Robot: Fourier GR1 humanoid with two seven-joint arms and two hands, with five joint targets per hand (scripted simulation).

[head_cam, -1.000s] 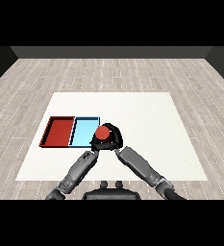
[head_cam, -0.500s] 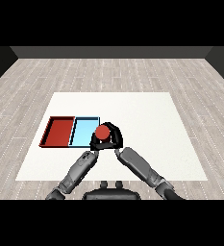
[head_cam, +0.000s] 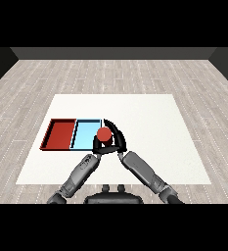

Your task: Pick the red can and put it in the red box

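White table (head_cam: 149, 122): right robot hand (head_cam: 118, 139) curls round the red can (head_cam: 103, 134), hiding its lower half; left robot hand (head_cam: 99, 145) unclear.

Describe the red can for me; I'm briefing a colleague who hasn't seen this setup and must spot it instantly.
On the white table, find the two trays lying side by side: the red tray at the left and the light blue tray to its right. At the blue tray's right edge, the right robot hand curls round the red can. It is the only round red thing; the other red item is a flat rectangle.
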